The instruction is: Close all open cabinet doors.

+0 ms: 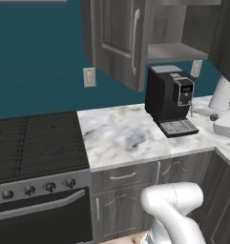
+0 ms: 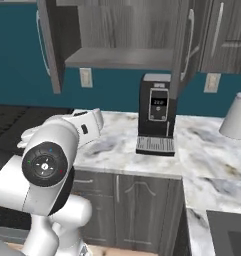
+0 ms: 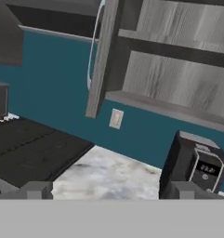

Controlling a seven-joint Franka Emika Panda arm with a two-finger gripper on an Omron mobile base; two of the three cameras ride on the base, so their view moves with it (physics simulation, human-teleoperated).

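Jaws (image 3: 104, 190) stand wide apart, holding nothing, above the marbled white countertop (image 1: 121, 136). Left of the black boxy coffee machine (image 2: 156, 121) (glossy front panel), the left cabinet door (image 2: 48, 45), grey wood-grain, stands swung out; the right cabinet door (image 2: 184, 42) stands out directly above the machine. The shelf between them is bare.

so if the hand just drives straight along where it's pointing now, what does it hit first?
Probably the teal wall around the outlet, below the open cabinet. The hand is open and aimed between the left cabinet door and the coffee machine. Depth is unclear; the door's edge may be grazed.
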